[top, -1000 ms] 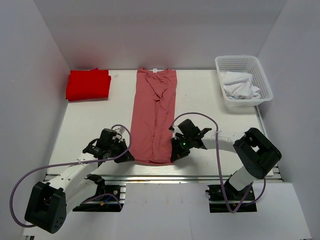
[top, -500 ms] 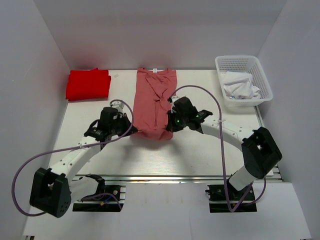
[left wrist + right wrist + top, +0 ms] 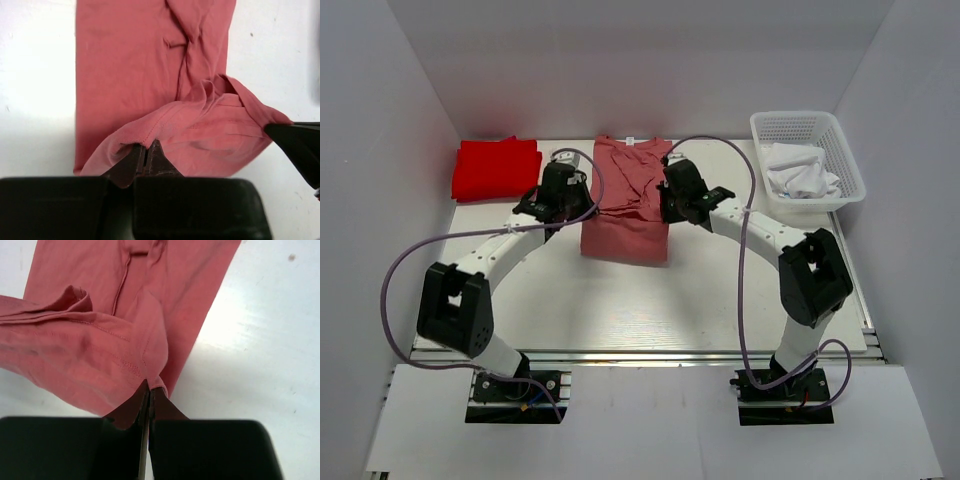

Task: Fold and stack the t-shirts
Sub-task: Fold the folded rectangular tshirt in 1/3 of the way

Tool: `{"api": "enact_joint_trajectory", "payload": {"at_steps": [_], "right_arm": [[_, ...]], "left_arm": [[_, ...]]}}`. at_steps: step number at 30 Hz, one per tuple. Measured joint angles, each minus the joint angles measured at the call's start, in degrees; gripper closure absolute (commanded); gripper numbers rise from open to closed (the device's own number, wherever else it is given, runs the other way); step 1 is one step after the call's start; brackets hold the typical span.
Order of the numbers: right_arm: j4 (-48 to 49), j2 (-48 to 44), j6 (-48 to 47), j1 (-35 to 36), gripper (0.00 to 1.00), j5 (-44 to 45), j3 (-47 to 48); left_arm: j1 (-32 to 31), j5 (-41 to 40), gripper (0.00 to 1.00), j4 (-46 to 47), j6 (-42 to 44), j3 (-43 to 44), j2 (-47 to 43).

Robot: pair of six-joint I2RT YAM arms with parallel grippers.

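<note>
Both hands have swung up the tabletop [image 3: 620, 300] since a second ago. Back then they sat at the near edge, on the hem of the pink t-shirt [image 3: 630, 190], which lay stretched out full length. Now the left hand [image 3: 582, 207] and the right hand [image 3: 666, 210] hang over the shirt's far half, and the hem has come up with them! The shirt is doubled over, with its fold line now running across the middle of the tabletop.

Each hand is clamped tight on a hem corner. In the left wrist view the stitched edge is pinched between the closed fingers, and the right wrist view shows the same on the other corner. The carried layer sags between them, lifted off the cloth below and not yet laid flat.

The pink t-shirt sits centre-far, with its collar toward the back wall [image 3: 640, 70]. The red t-shirt [image 3: 497, 168] lies folded in the far left corner, a little apart from the left hand. The basket [image 3: 800, 117] stands in the far right corner with a white cloth [image 3: 802, 172] inside, well clear of the right hand.

Bare white tabletop stretches from the fold line down to the near edge and runs along both sides of the shirt. Plain pale walls close in the left, right and back.
</note>
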Motion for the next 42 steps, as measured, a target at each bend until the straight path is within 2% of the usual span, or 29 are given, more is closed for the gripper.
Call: {"api": "enact_joint_trajectory", "payload": {"at_steps": [14, 18, 19, 21, 22, 23, 24, 25, 29, 32, 35, 38, 41, 42], "right_arm": [[-0.3, 11.6, -3.8, -5.6, 1.00, -2.0, 12.6], [-0.3, 14.8, -4.4, -7.1, 0.95, -4.4, 15.7], [-0.3, 15.8, -4.5, -7.5, 0.94, -5.3, 16.5], [-0.2, 17.8, -4.5, -8.1, 0.85, -7.2, 18.1], [-0.3, 19.0, -4.4, -8.5, 0.79, -8.0, 19.1], [-0.2, 20.3, -4.0, -8.8, 0.71, -8.6, 20.1], [-0.3, 21.7, -3.3, -9.1, 0.60, -9.1, 21.5], [-0.1, 23.3, -2.7, -9.5, 0.47, -9.4, 23.1], [1.4, 28.8, 1.0, -11.6, 0.40, -9.3, 28.1], [2.0, 31.4, 3.1, -13.9, 0.36, -10.0, 32.3], [3.0, 30.7, 3.0, -15.9, 0.32, -11.5, 32.8], [5.1, 26.1, 0.5, -16.6, 0.28, -13.5, 27.8], [6.2, 18.3, -1.8, -15.6, 0.17, -17.5, 19.1], [6.3, 15.9, -2.4, -14.9, 0.17, -18.7, 16.8]], "left_arm": [[2.1, -2.0, 1.00, 0.2, 3.2, 13.8, 16.2], [2.8, -1.8, 0.99, -0.4, 3.5, 16.7, 20.3], [3.0, -1.7, 0.96, -0.5, 3.5, 17.5, 21.3], [3.5, -1.5, 0.77, -0.4, 3.9, 18.4, 23.3], [3.9, -1.2, 0.73, -0.1, 3.9, 18.7, 24.3], [4.2, -0.7, 0.56, 0.2, 4.1, 19.3, 25.4], [4.5, -0.1, 0.45, 0.5, 4.4, 20.1, 26.9], [4.9, 0.6, 0.30, 0.9, 4.4, 21.6, 28.7], [6.3, 2.5, 0.00, 1.1, 5.3, 30.5, 36.2], [7.6, 3.9, 0.00, -0.4, 5.8, 40.2, 41.8], [8.6, 5.7, 0.00, -1.0, 6.8, 43.0, 42.3], [9.4, 6.8, 0.00, 0.3, 7.3, 37.6, 38.3], [9.6, 7.1, 0.00, 1.2, 7.7, 26.1, 30.4], [9.5, 7.1, 0.00, 1.4, 7.7, 22.2, 27.4]]}}
